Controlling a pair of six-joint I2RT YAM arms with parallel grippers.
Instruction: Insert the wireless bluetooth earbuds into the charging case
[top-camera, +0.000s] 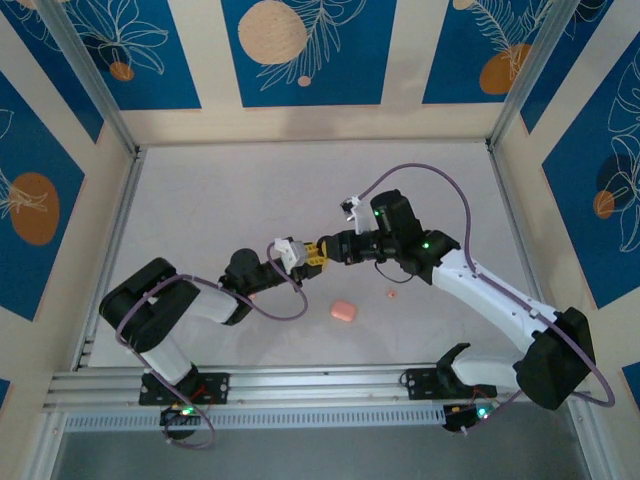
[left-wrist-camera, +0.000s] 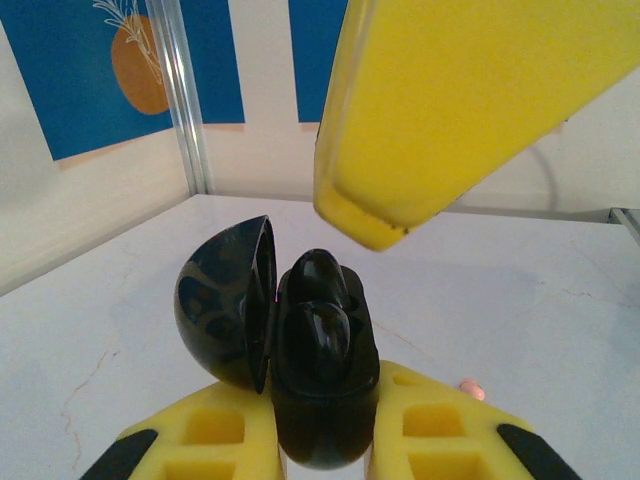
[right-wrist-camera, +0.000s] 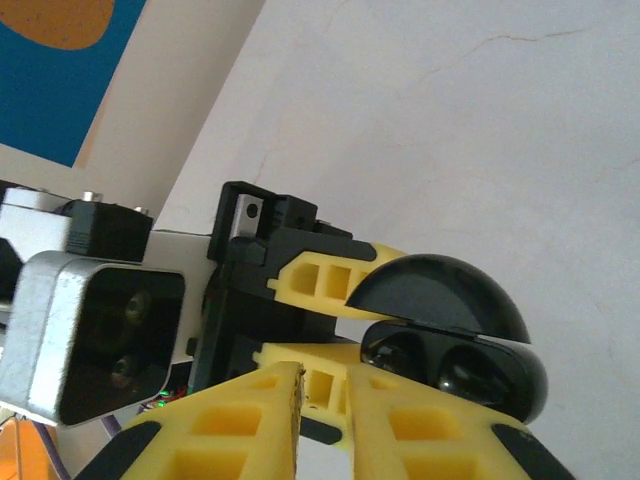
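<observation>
Left wrist: left jaws clamp the open charging case (left-wrist-camera: 320, 385); right jaws closed just above, load unclear. Come down square on the wells (left-wrist-camera: 316, 300), clear of lid (left-wrist-camera: 222, 310).

The top camera looks down from behind both arms (top-camera: 480, 290). The 2 wrist cameras, close behind their fingertips (left-wrist-camera: 260, 440), face each other and share the charging case (left-wrist-camera: 320, 370) ahead.
</observation>
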